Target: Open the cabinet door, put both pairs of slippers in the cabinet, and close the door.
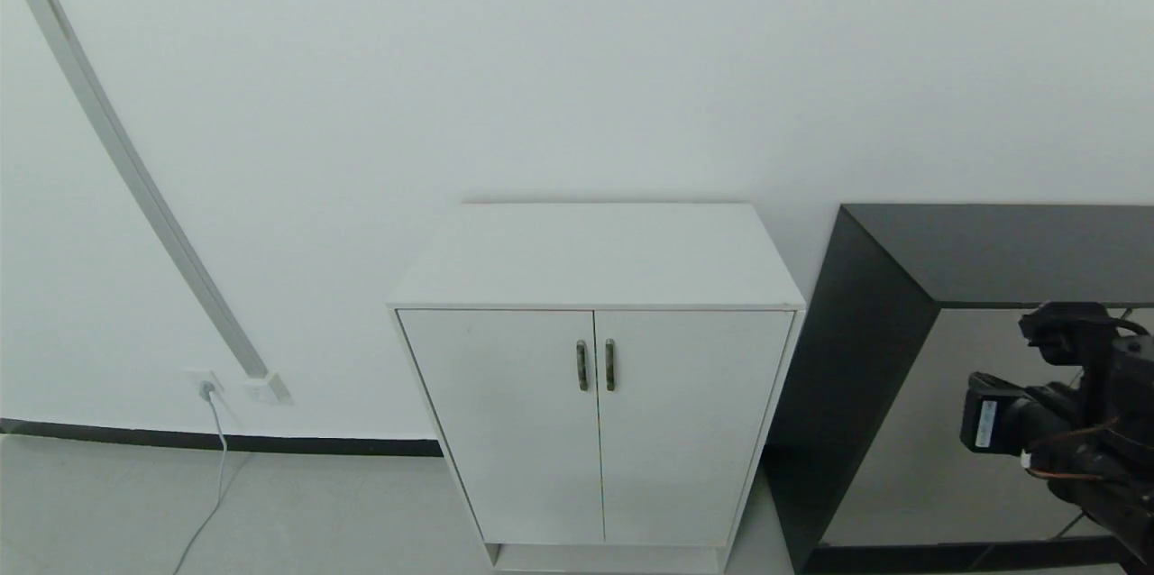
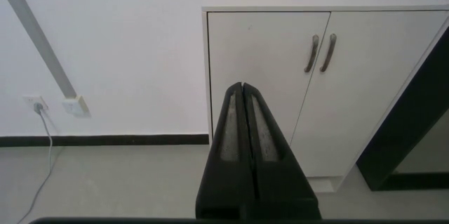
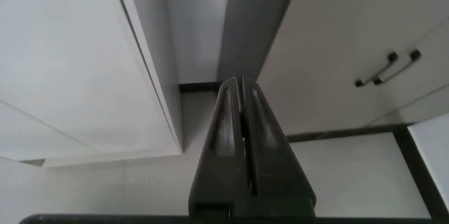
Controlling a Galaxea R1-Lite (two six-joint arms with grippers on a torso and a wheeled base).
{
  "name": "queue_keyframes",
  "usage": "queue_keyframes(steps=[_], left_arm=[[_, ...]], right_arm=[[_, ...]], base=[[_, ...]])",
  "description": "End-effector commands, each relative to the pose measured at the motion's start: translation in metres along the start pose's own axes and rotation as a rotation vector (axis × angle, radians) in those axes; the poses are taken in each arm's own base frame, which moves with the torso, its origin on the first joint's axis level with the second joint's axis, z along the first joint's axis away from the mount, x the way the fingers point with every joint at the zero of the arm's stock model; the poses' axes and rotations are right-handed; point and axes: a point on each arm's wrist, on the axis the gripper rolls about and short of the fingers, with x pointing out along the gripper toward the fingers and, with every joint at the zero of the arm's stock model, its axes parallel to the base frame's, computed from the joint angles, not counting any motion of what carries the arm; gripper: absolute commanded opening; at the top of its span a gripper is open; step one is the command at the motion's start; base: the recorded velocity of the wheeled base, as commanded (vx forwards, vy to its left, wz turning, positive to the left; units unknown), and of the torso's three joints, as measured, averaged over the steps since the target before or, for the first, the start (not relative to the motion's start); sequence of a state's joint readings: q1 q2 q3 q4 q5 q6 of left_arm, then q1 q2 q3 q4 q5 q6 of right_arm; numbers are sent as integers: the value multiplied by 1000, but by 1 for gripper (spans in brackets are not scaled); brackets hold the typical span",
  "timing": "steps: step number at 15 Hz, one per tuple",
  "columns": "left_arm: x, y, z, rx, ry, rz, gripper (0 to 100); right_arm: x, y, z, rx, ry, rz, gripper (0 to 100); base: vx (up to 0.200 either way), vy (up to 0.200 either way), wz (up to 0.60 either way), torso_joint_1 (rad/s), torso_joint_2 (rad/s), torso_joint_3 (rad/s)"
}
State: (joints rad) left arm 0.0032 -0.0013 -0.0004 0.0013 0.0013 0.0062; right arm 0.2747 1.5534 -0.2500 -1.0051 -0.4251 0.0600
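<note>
The right arm point(image 1: 1023, 420) is black, with a white sticker and thin, maybe orange, wires. The left gripper point(image 2: 243, 89) and right gripper point(image 3: 243, 83) are black too.

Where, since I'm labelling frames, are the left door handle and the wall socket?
left door handle point(image 1: 581, 366), head view, middle of its bar
wall socket point(image 1: 198, 377), head view, on its faceplate

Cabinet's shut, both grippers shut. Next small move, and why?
Probably open the left gripper and ease it toward the left door handle. The cabinet is shut, so nothing can go in yet. This gripper, itself shut, faces the cabinet front, short of the handle.
</note>
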Motion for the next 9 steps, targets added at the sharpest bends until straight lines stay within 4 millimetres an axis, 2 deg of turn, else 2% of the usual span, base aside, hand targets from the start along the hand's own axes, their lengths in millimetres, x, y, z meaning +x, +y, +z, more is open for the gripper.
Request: queue_keyframes(steps=[1,4,7,9], left_arm=[[0,0,0,0,2,0,0],[0,0,0,-2,0,0,0],[0,0,0,-2,2,0,0],[0,0,0,-2,0,0,0]], right_arm=[[-31,-14,-13,-5,5,3,0],[-54,-26,-37,-26,57,7,0],[-77,-35,-37,-27,54,47,0],[-101,-45,-48,-64,111,157,0]], base=[[0,0,0,0,0,0],[0,0,0,0,0,0],[0,0,0,0,0,0],[0,0,0,0,0,0]])
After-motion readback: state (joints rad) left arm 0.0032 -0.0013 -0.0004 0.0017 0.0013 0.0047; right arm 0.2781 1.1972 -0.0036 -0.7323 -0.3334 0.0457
